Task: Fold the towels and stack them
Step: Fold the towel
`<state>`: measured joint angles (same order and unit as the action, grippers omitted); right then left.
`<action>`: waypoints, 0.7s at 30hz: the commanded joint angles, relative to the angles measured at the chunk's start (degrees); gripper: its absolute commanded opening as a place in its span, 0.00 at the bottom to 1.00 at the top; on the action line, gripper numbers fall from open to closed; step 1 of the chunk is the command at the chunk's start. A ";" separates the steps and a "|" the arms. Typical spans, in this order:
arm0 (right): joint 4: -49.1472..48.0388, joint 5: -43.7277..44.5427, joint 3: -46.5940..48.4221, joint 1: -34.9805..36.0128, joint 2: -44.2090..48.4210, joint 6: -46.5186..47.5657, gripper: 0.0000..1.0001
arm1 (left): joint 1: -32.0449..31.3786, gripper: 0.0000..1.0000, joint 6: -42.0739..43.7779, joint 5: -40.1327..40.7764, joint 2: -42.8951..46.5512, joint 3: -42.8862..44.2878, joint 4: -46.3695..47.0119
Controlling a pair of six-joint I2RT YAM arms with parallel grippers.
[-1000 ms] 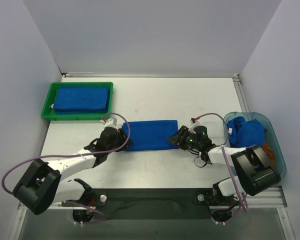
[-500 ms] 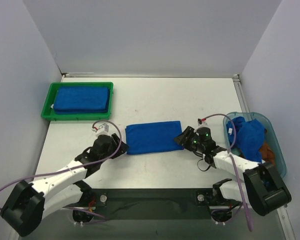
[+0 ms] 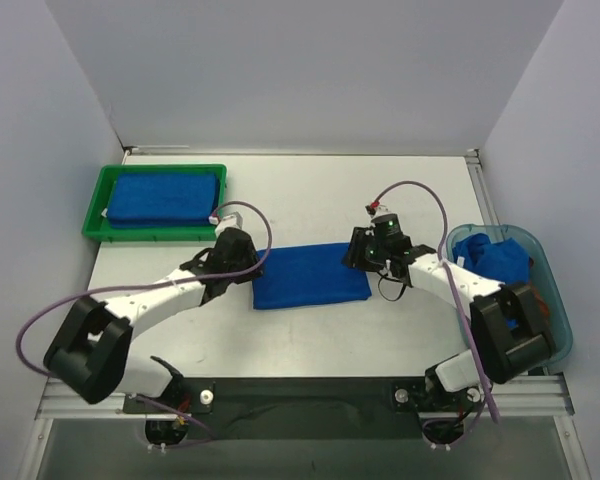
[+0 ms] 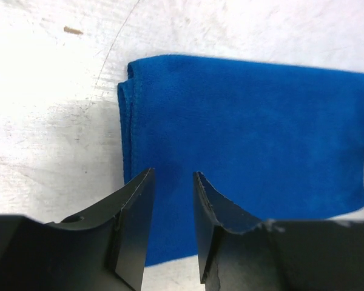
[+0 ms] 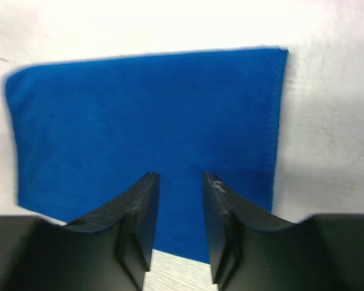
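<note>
The white counter (image 3: 310,190) carries a folded blue towel (image 3: 310,278), lying flat between the left gripper (image 3: 252,266) and the right gripper (image 3: 358,252). A green tray (image 3: 150,234) sits beyond the left gripper, further left. A teal bin (image 3: 552,290) stands to the right of the right gripper.

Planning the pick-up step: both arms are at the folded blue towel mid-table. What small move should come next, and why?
The folded towel lies flat; the left gripper and right gripper hover at its opposite ends, fingers apart, holding nothing. So probably lower both and close on those ends.
</note>
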<state>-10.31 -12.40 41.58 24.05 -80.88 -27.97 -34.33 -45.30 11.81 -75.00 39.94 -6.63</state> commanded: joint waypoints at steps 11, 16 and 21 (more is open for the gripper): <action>10.04 -0.07 -0.10 -8.05 -7.36 0.46 0.25 | -0.12 0.25 -2.06 -0.03 -16.30 4.44 -4.62; 14.16 1.23 0.25 -10.52 -6.13 2.56 0.25 | -4.07 0.24 -5.32 -1.44 -18.95 6.19 -4.79; 15.49 0.89 1.13 -10.26 -0.96 5.72 0.27 | -6.81 0.26 -8.40 -0.83 -16.59 8.04 -7.60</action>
<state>1.78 -11.97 42.06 13.19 -86.94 -25.17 -39.75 -50.74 11.81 -92.38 47.05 -9.43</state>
